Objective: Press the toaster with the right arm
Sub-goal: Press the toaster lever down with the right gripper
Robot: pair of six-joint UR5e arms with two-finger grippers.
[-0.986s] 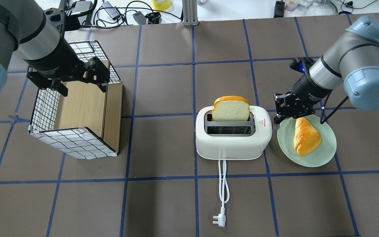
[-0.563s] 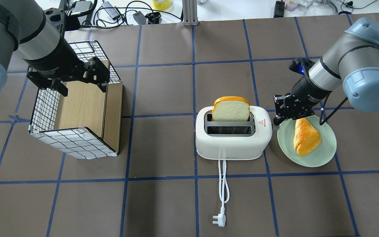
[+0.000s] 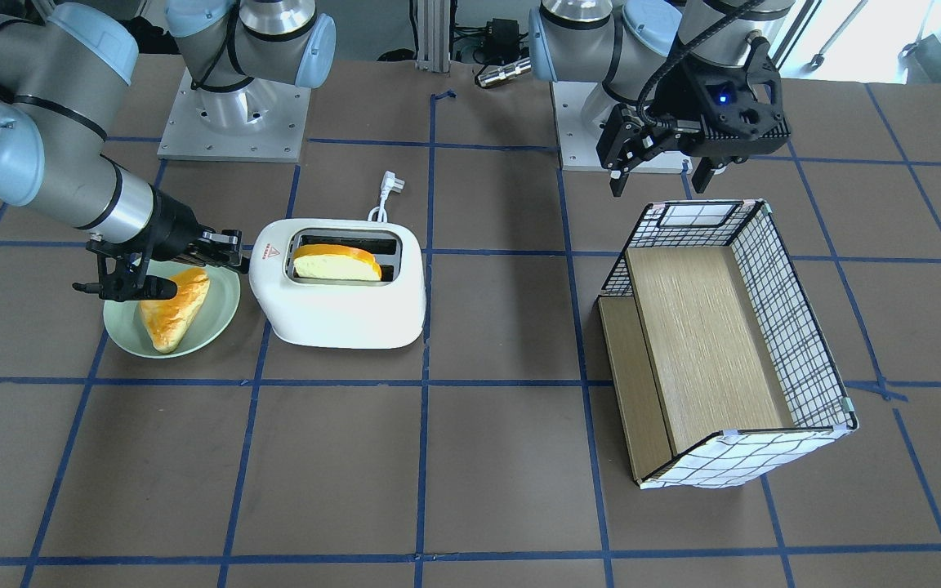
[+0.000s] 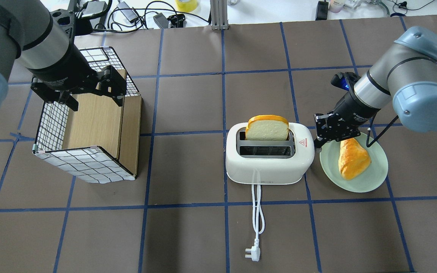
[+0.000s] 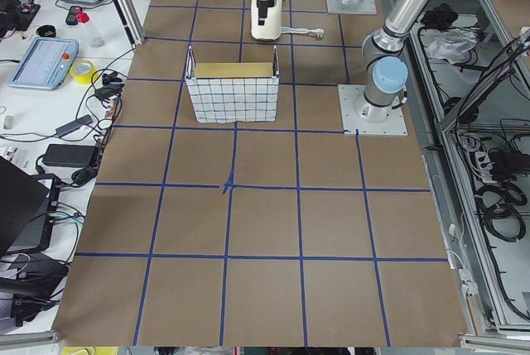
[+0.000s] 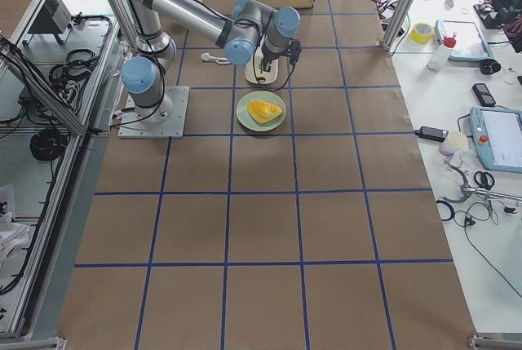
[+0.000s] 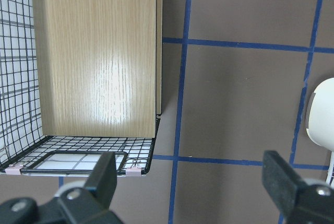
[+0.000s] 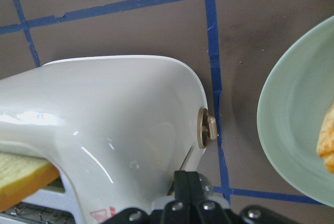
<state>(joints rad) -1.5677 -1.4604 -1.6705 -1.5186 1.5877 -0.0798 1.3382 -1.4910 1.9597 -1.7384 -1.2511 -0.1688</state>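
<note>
Toaster (image 4: 268, 161) sits on the worktop (image 4: 188, 235), centre-right in the overhead view. Its red triangle mark is on the top, at the right-hand end. A bread slice (image 4: 267, 129) stands in the upper slot. The cord (image 4: 257, 204) runs down the frame to the plug (image 4: 252, 254) near the bottom edge.

Right tool (image 4: 318, 141) is closed with nothing in it. In its wrist view we see the fingertips pinched together at bottom centre, right up against the toaster's rounded end, just below a small round knob (image 8: 207, 134). We cannot confirm actual contact.

A green plate (image 4: 372, 178) sits just beside the toaster on the right, carrying a wedge of bread (image 4: 351, 157). The tool body hangs over the plate's upper-left rim.

Left tool (image 4: 94, 94) is spread wide and holding nothing. It hovers over the upper end of the wire basket (image 4: 85, 167) at upper left, well apart from the toaster.
</note>
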